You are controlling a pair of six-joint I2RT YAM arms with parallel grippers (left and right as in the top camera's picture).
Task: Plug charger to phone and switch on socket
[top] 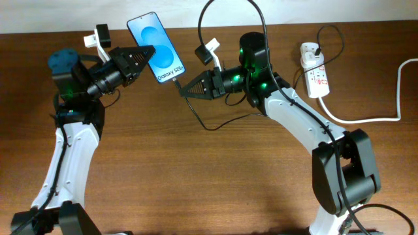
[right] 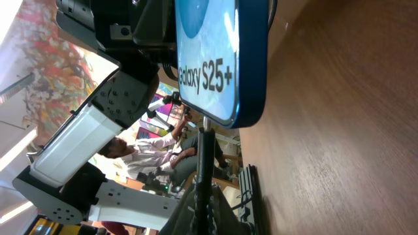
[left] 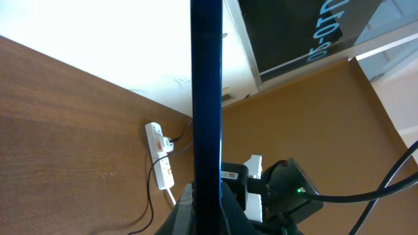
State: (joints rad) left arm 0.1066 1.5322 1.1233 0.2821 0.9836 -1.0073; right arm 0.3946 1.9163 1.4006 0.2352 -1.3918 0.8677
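The phone with its blue "Galaxy S25+" screen is held up off the table by my left gripper, which is shut on its left edge. In the left wrist view I see the phone edge-on. My right gripper is shut on the charger cable just behind its plug tip, which meets the phone's bottom edge. The phone's lower end shows at the top middle of the right wrist view. The white socket strip lies at the back right, with a black plug in it.
The socket's thick white cord runs right to the table edge. The black cable runs under the right arm and along the table. The socket also shows in the left wrist view.
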